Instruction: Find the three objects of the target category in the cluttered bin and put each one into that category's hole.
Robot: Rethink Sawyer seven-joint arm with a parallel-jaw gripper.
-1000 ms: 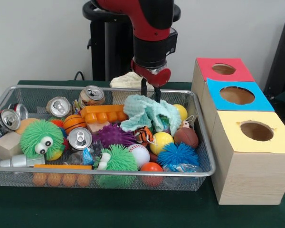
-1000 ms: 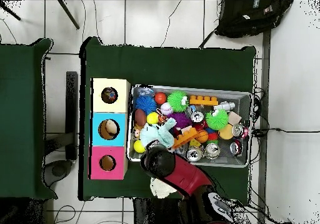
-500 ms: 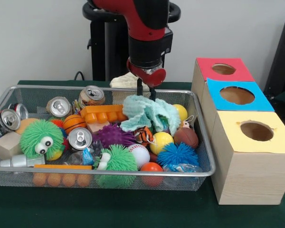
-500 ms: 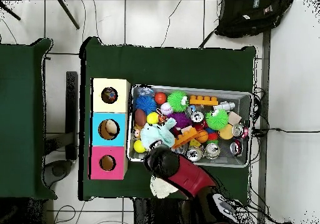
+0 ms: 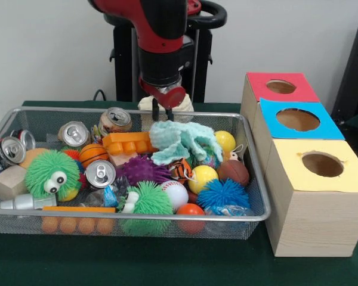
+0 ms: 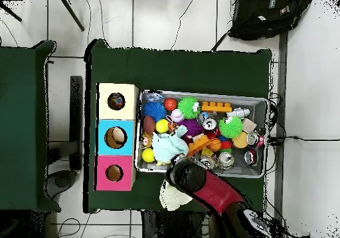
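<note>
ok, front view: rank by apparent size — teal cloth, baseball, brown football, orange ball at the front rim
1. teal cloth
2. baseball
3. brown football and orange ball: look about alike, ball is nearer the camera, so unranked.

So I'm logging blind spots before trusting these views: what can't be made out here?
- Gripper, overhead: the arm covers it.
- Under the teal cloth: hidden in both views.
- Red box hole, front view: inside not visible from this angle.
- Can labels: too small to read.
</note>
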